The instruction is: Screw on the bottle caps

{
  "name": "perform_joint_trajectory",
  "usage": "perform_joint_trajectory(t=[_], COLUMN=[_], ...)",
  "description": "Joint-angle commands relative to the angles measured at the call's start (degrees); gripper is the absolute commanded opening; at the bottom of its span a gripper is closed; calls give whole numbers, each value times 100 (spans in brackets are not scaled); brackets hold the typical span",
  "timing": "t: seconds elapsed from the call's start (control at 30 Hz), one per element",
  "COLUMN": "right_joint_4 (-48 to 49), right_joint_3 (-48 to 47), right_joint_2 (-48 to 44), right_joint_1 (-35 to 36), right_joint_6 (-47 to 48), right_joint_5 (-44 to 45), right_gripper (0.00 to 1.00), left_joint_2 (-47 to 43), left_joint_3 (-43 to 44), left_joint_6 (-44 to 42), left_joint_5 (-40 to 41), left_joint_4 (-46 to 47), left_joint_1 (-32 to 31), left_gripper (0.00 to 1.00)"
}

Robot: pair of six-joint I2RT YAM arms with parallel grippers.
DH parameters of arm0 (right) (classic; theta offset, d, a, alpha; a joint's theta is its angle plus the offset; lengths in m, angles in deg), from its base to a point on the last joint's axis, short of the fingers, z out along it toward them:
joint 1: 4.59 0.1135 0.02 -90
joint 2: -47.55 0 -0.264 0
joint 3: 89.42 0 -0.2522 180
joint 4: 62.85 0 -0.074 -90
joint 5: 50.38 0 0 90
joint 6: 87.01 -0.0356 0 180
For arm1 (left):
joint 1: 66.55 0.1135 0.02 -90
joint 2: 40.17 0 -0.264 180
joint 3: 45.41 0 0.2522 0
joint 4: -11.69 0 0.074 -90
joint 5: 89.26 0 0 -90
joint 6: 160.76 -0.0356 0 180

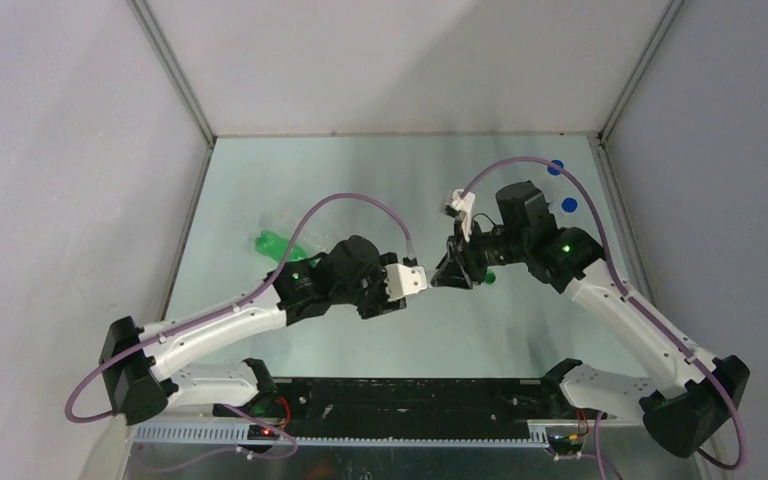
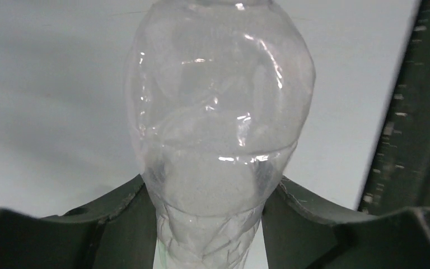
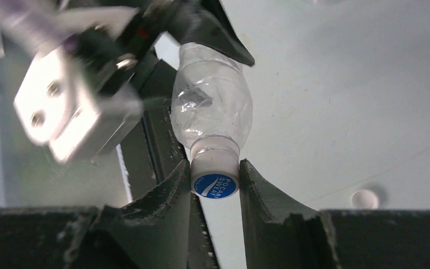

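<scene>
My left gripper (image 2: 207,224) is shut on the lower body of a plain clear bottle (image 2: 218,112), which fills the left wrist view. In the right wrist view the same bottle (image 3: 213,106) points its neck at me. My right gripper (image 3: 215,188) is shut on its cap (image 3: 215,185), white with a blue printed top, seated on the neck. In the top view the two grippers, left (image 1: 436,277) and right (image 1: 454,271), meet at the table's middle and hide the bottle. A green bottle (image 1: 278,245) lies to the left.
Two blue caps (image 1: 557,167) (image 1: 568,205) lie at the far right of the table. A loose white cap (image 3: 365,197) lies on the table to the right of my right fingers. A clear bottle (image 1: 282,222) lies behind the green one. A dark rail (image 2: 420,112) runs nearby.
</scene>
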Motion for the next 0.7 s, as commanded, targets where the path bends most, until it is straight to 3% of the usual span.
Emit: perform_joint_trajectory(t=[0.0,0.2,0.43,0.57,0.67], right_joint_4=[593,625,877,899,1052], right_joint_3=[-52,17,274,276,263], right_joint_2=[411,651,481,407,215], right_joint_1=[-97,-385,-403,-404,-407], right_joint_6=[-2628,-4507,-5443,-5616,-5562], right_joint_5=[459,982,1699,1894,2015], right_gripper=[0,0,1,20,46], left_joint_2=[-258,-410,-426,-296,-292], left_joint_3=[9,-612,-1126,-1258,-1397], left_joint_6=[-646,-699,-425,-524,-386], left_joint_5=[1054,1761,2229,2399,2452], left_joint_4=[2884,4236,5340,5470,5424], left_joint_1=[-541,-723,-783,-839,-842], left_gripper=[40,40,40,40,39])
